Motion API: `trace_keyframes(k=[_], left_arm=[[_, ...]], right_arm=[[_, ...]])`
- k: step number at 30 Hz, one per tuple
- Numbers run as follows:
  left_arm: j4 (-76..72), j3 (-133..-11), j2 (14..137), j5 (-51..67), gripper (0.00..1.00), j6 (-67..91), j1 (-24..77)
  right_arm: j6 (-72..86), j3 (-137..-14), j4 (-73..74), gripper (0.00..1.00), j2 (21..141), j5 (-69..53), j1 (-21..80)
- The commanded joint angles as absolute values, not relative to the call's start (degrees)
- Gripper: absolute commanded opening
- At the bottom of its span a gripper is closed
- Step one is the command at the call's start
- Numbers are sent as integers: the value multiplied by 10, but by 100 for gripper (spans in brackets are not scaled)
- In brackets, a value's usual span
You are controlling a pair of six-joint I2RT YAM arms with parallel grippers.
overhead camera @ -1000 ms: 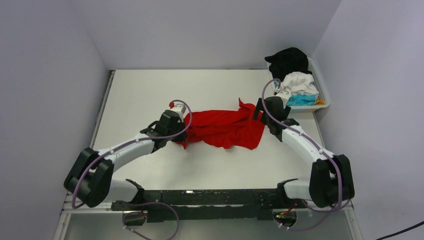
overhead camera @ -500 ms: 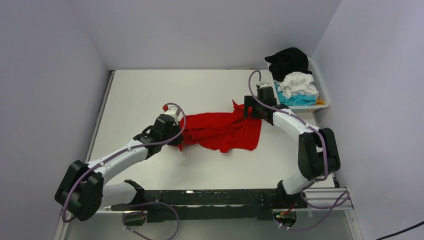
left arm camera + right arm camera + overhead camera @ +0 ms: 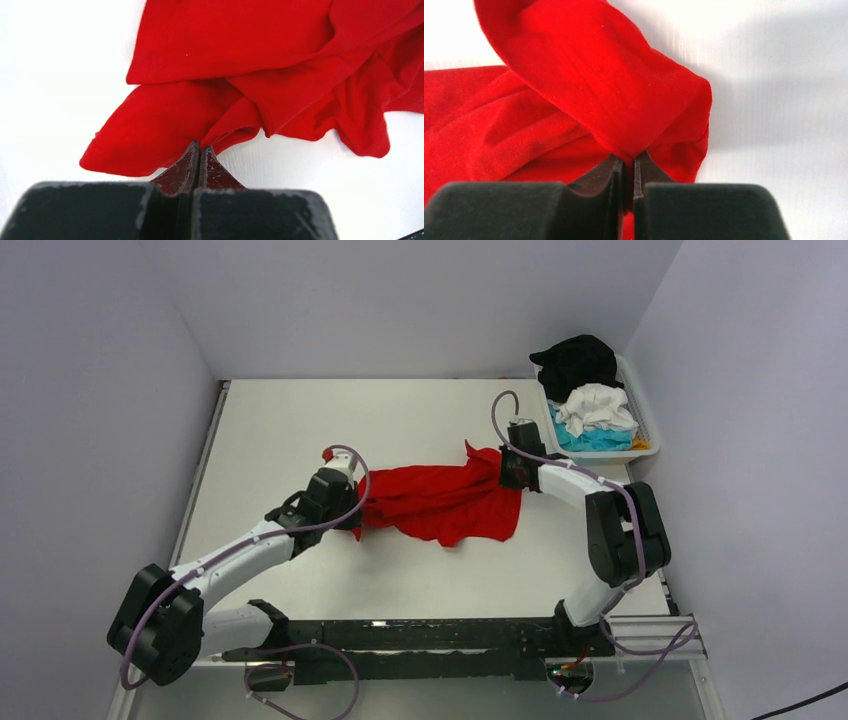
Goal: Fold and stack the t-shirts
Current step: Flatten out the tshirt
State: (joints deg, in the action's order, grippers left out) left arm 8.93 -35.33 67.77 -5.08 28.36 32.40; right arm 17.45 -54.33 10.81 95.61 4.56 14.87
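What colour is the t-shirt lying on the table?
The t-shirt is plain bright red, with no pattern; it shows best in the left wrist view.

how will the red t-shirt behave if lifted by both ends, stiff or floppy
Probably floppy: the red t-shirt lies in soft crumpled folds. Pinched at opposite ends by the left fingers and right fingers, its middle would likely sag. Looks thin, likely light.

Ahead of the left gripper (image 3: 200, 150), the bright red cloth t-shirt (image 3: 240, 45) runs off the picture's top and right edges, its pinched bit lost inside the closed jaws. Left of the right gripper (image 3: 629, 162) it is cut off too, its clamped fold hidden between the jaws.
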Motion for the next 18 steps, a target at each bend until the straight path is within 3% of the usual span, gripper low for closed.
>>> trace_keyframes(k=[1,3,10,18], left_arm=[[100,-412,630,-120,0,282,326],[103,-438,608,-145,0,273,326],[111,-521,510,-241,0,219,326],[72,-565,367,-184,0,155,326]], right_arm=[[172,-589,136,6,879,68,148],[167,-604,159,1,841,52,148],[145,-671,203,0,715,19,148],[119,-756,244,0,592,-119,148]])
